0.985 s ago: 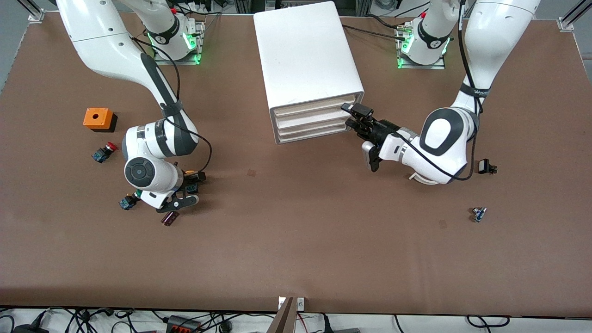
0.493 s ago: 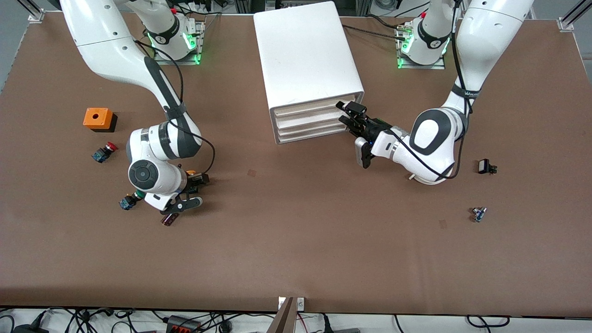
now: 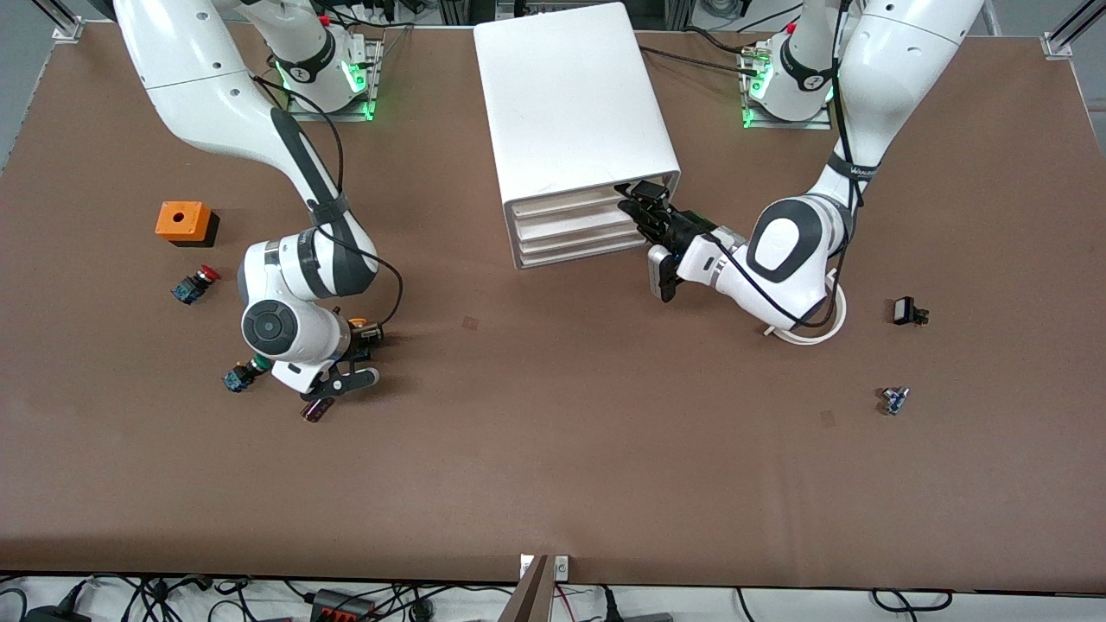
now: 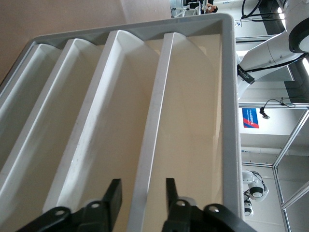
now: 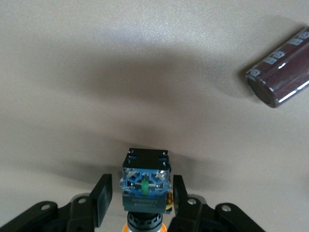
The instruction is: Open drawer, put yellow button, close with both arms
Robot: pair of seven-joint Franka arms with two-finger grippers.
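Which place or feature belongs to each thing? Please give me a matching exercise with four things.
Things:
1. orange box
2. red button
3. left gripper
4. yellow button

Places or features:
a. just nearer the front camera than the orange box
b. at the right gripper
c. round hole on top
d. at the cabinet's top drawer

Pairs: 1-c, 2-a, 3-d, 4-b

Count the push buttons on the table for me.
3: the red button near the orange box; the green button beside the right arm's wrist; the yellow button between the right gripper's fingers.
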